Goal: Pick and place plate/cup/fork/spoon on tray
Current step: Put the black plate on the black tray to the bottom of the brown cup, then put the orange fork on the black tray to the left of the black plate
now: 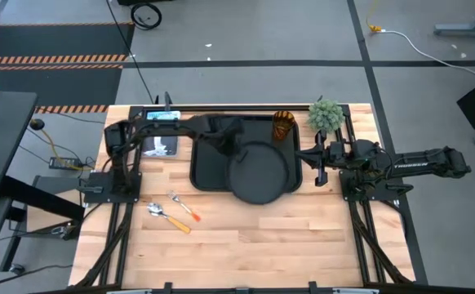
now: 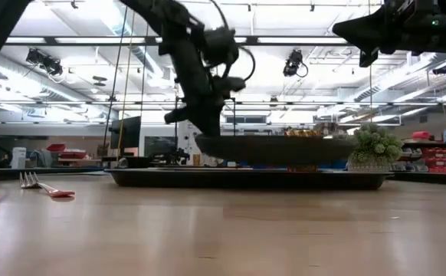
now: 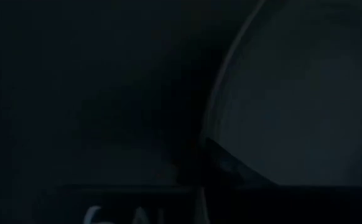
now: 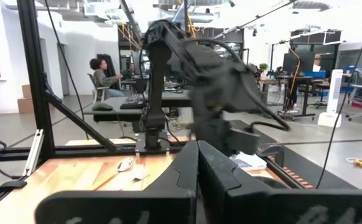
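One plate (image 1: 259, 171) is hanging just above the tray (image 1: 201, 167), pinched at its rim by your left gripper (image 1: 224, 140). You are wanting it level and centred before releasing; it is overhanging the tray's near edge. Right gripper (image 1: 320, 166) is waiting beside the tray, fingers together. Cup (image 1: 283, 125) is sitting at the tray's far corner; fork (image 1: 184, 205) and spoon (image 1: 166, 216) are lying on the wooden tabletop (image 1: 246, 237). Behind, a person is sitting at a desk.
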Controlling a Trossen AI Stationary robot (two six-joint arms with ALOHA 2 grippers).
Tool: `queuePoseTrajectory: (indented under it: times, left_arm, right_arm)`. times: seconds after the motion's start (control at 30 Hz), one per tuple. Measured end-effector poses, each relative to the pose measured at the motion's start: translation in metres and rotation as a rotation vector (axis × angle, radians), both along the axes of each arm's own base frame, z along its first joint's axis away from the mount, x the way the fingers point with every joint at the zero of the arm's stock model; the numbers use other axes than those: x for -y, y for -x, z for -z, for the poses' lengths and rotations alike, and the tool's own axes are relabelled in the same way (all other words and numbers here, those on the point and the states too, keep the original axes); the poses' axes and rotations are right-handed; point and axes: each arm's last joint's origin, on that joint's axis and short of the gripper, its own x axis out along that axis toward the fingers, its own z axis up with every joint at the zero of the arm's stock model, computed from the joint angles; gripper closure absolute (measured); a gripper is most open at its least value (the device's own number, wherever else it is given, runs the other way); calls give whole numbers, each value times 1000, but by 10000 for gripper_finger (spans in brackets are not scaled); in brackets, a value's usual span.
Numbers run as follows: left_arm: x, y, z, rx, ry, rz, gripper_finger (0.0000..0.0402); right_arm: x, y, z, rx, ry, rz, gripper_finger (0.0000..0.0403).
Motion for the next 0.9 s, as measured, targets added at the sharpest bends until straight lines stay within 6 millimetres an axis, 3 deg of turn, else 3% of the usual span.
queuePoseTrajectory:
  times: [0.17, 0.37, 0.67, 0.8, 0.9]
  left_arm:
    - [-28, 1, 18, -21, -11, -55, 389]
    - [-36, -2, 29, -12, -18, -54, 383]
    - [-29, -9, 26, 34, -47, -3, 292]
    - [-27, 3, 6, 13, -52, 10, 273]
    - [-11, 11, -9, -27, -39, 33, 271]
  right_arm:
    - [0, 0, -1, 13, 2, -4, 392]
    - [-1, 0, -2, 17, 5, -19, 392]
    - [-1, 0, -1, 17, 5, -20, 392]
    - [-1, 0, -2, 17, 5, -21, 392]
    - [-1, 0, -1, 15, 5, -20, 392]
